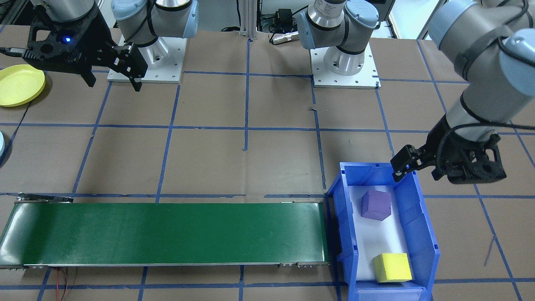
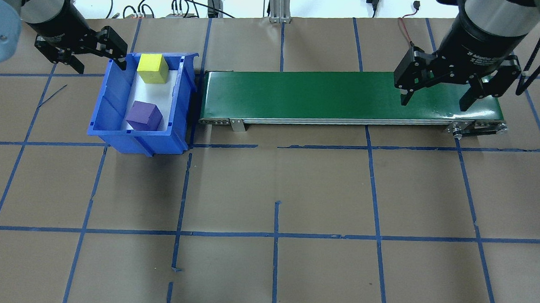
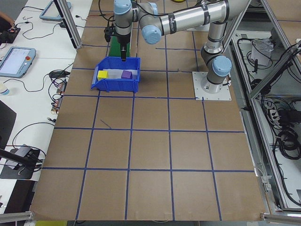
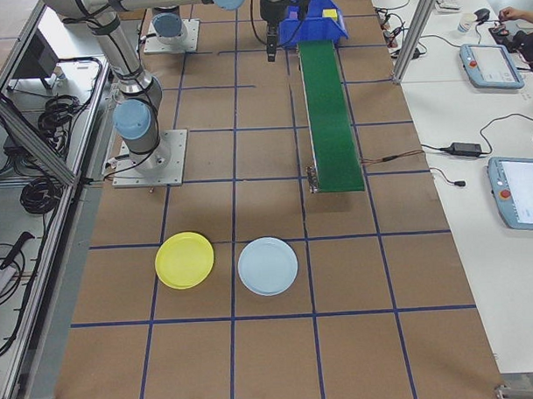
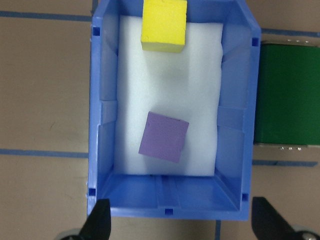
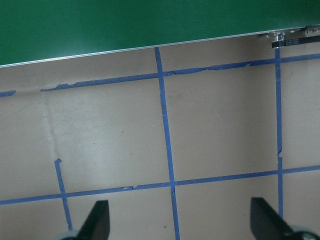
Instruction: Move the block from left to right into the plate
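Your left gripper (image 5: pixel 180 225) (fingers spread wide, empty) hangs over the bin's (image 5: pixel 102 150) near wall; purple block (image 5: pixel 164 137) sits just ahead.

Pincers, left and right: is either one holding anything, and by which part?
Nothing is held. The left pincer hangs open over the blue bin; the right pincer is open and empty.

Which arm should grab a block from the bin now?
Left. The left gripper hangs open over the bin holding the purple block and yellow block. The right gripper is far off, over the bare table beside the belt.
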